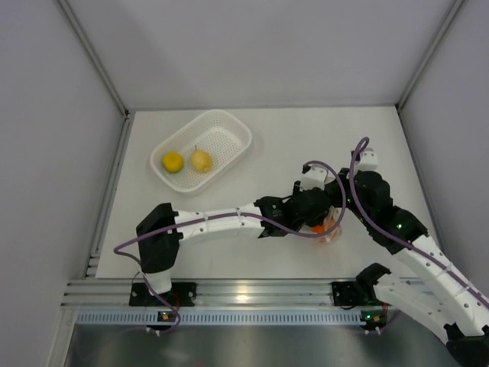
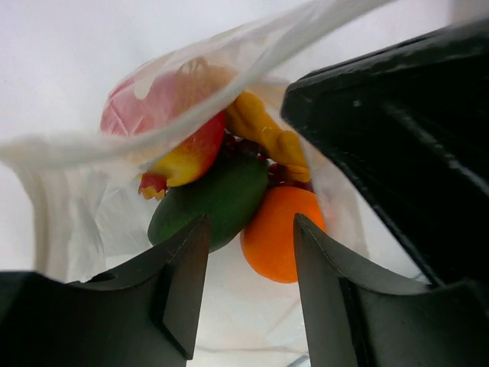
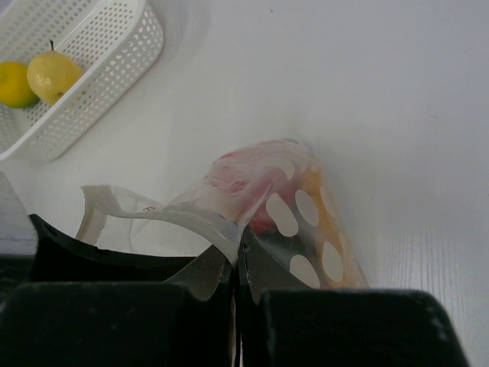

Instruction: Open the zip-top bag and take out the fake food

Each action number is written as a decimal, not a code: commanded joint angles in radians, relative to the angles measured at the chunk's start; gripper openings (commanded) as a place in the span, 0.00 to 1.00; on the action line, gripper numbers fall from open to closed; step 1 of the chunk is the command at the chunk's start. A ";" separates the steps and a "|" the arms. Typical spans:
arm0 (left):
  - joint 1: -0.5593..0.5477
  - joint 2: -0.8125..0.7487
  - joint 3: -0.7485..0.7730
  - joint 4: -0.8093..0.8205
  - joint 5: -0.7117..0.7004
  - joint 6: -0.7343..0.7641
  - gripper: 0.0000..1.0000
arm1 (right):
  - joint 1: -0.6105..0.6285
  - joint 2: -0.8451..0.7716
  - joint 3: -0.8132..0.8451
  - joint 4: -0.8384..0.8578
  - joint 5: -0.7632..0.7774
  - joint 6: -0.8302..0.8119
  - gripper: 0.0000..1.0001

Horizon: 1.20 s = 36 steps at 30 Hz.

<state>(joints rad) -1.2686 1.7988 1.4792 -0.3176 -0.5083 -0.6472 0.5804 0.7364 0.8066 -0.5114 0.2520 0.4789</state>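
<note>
R hand [image 3: 237, 264] pinches clear, white-dotted zip bag [image 3: 302, 210] w/ fruit [image 2: 276, 238] inside.

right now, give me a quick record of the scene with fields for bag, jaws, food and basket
bag: clear dotted bag, mouth open
right jaws: shut on the bag's rim
left jaws: apart, at the bag's mouth
food in bag: apple, avocado, orange, more behind them
basket: white basket on the table, apart from the bag
food in basket: two yellow fruits
</note>
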 commanded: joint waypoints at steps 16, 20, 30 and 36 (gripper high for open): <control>0.046 0.123 0.044 0.028 0.146 0.188 0.74 | 0.006 -0.061 -0.044 -0.041 0.052 -0.052 0.00; 0.069 0.146 0.056 0.028 0.215 0.328 0.75 | 0.006 -0.072 -0.047 -0.062 0.041 -0.068 0.00; 0.087 0.212 0.073 0.035 0.346 0.455 0.88 | 0.006 -0.052 -0.069 -0.073 -0.039 -0.103 0.00; 0.089 0.280 0.115 0.040 0.422 0.512 0.88 | 0.003 -0.060 -0.078 -0.072 -0.083 -0.112 0.00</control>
<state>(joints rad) -1.1584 2.0193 1.5455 -0.3180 -0.1886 -0.2050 0.5701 0.6853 0.7124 -0.6807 0.3138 0.3580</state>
